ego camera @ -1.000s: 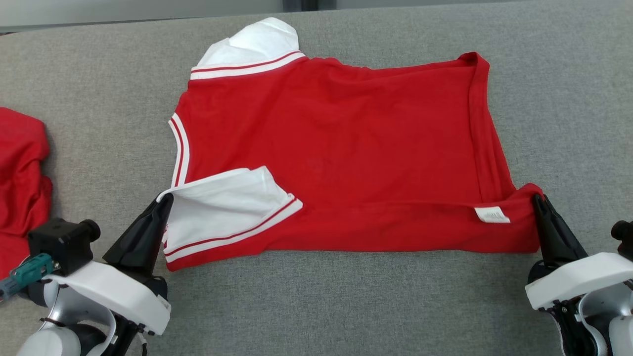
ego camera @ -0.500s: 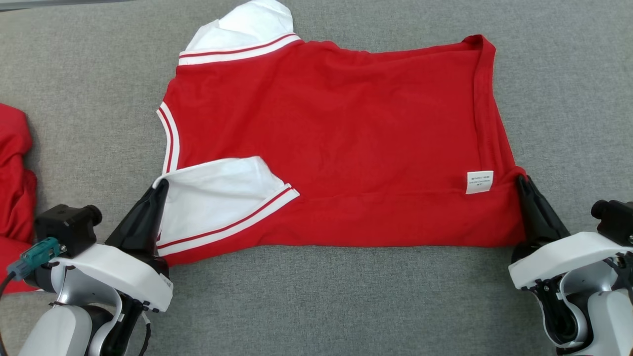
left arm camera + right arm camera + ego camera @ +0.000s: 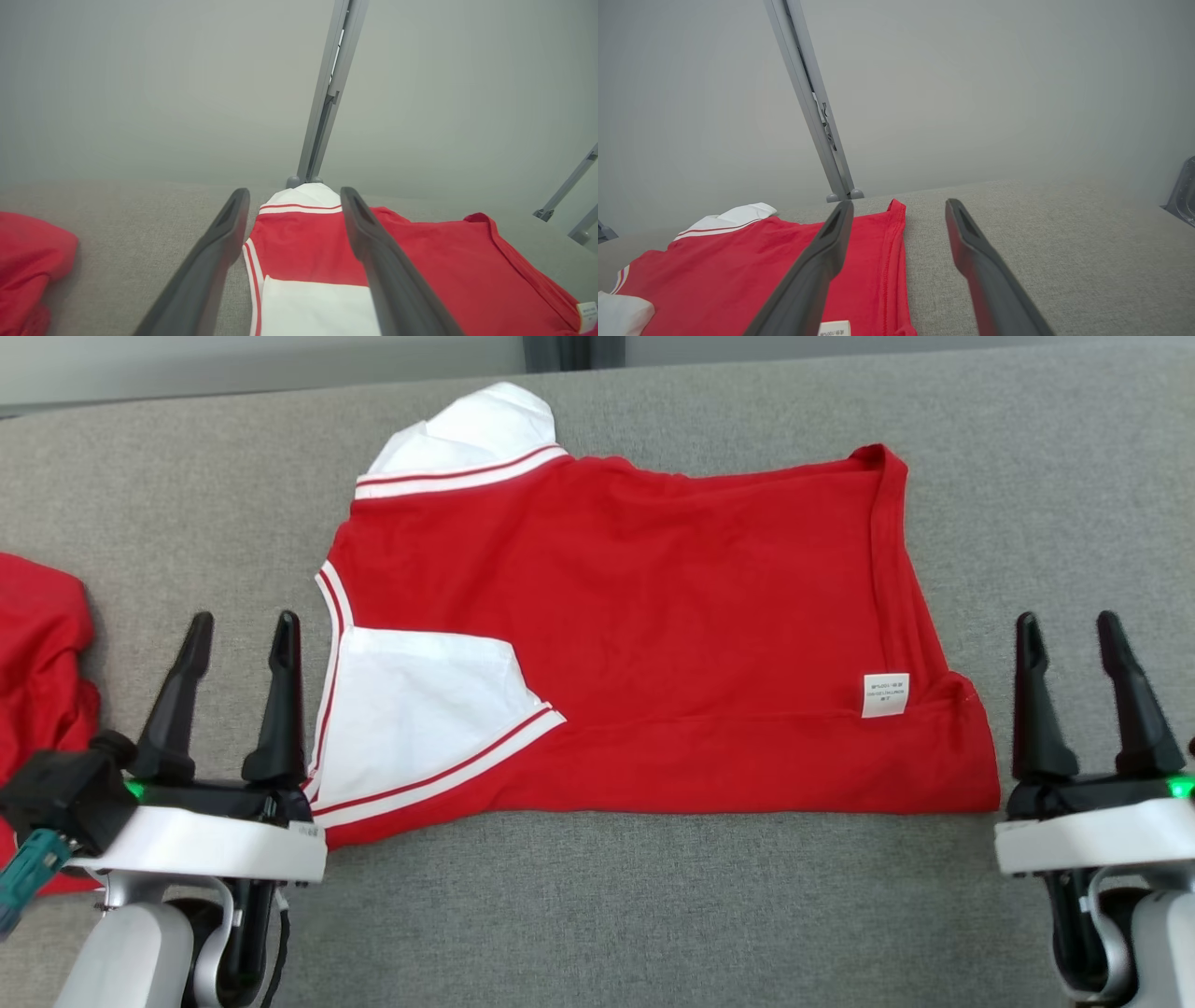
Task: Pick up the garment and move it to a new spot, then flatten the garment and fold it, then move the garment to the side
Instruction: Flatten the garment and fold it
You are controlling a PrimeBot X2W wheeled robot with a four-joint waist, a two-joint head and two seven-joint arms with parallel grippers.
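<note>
The garment (image 3: pixel 653 635) is a red shirt with white, red-striped sleeves, lying spread on the grey table with its neck to the left. One white sleeve (image 3: pixel 420 709) is folded onto the body, and a white label (image 3: pixel 884 694) shows near the right hem. My left gripper (image 3: pixel 243 621) is open just left of the near sleeve and holds nothing. My right gripper (image 3: pixel 1068 618) is open just right of the hem corner, also holding nothing. The left wrist view has the garment (image 3: pixel 308 247) between the left gripper's (image 3: pixel 294 191) fingers. In the right wrist view, the hem (image 3: pixel 892 261) runs between the right gripper's (image 3: pixel 900 202) fingers.
A second red cloth (image 3: pixel 42 663) lies crumpled at the left edge of the table (image 3: pixel 597 915), also seen as a red cloth (image 3: pixel 28 252) from the left wrist. A grey metal post (image 3: pixel 327 93) stands behind the table's far edge against a pale wall.
Both grippers have let go of the garment's near corners, opened wide and drawn back beside it. The near sleeve and hem corner have settled flat. The head camera has shifted.
</note>
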